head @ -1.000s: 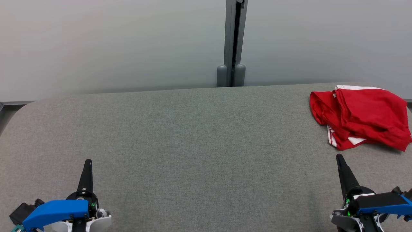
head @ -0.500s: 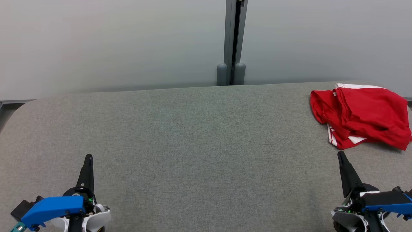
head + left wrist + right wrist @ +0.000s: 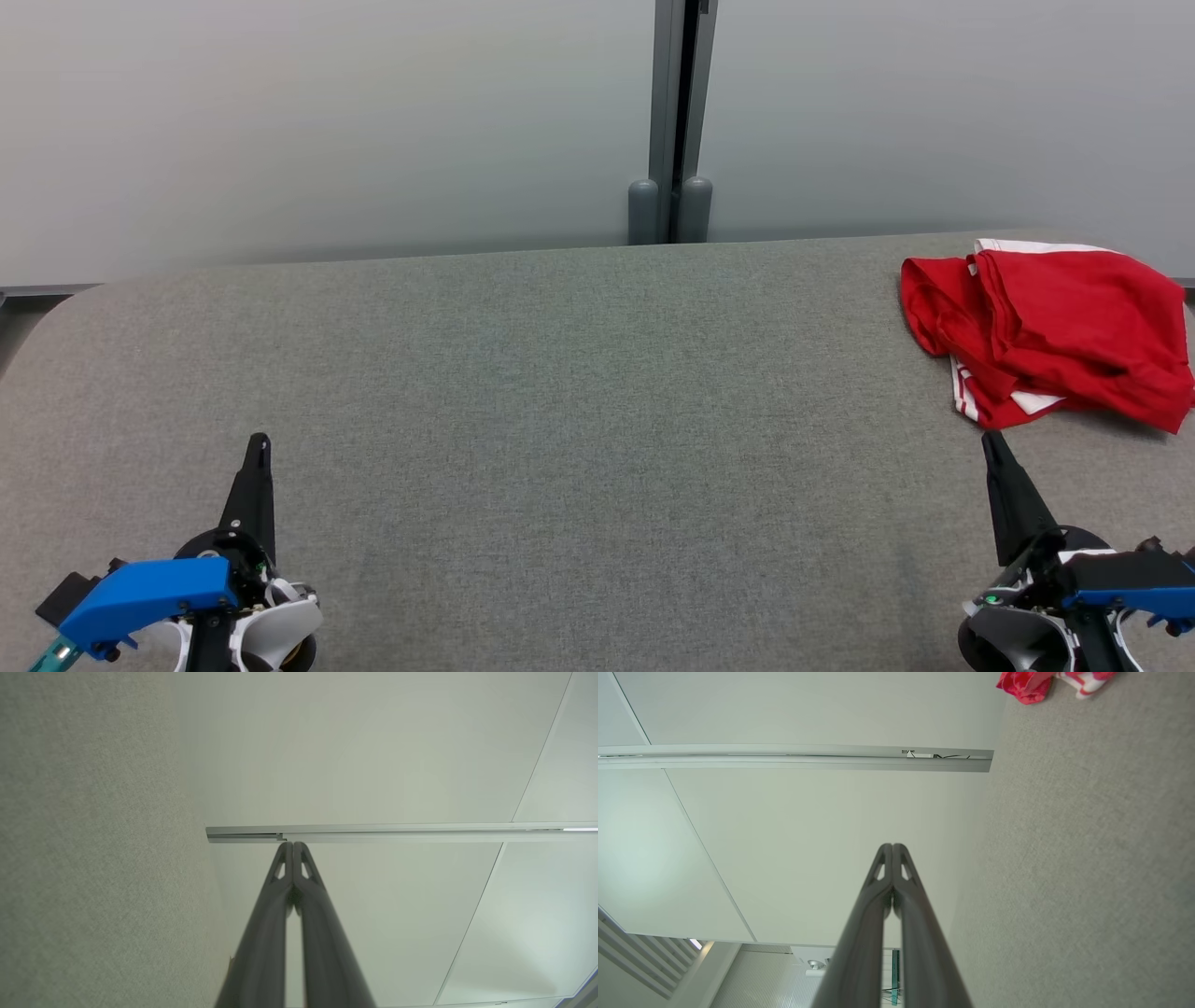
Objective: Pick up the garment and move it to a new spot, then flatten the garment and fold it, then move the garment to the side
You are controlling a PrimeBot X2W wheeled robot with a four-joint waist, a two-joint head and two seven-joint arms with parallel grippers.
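Left fingers, right fingers pressed together; red garment untidily folded

The garment is red with white striped trim, folded into a flat, slightly untidy bundle. It lies at the right edge of the frame, above the middle, on the grey surface near its far right corner.
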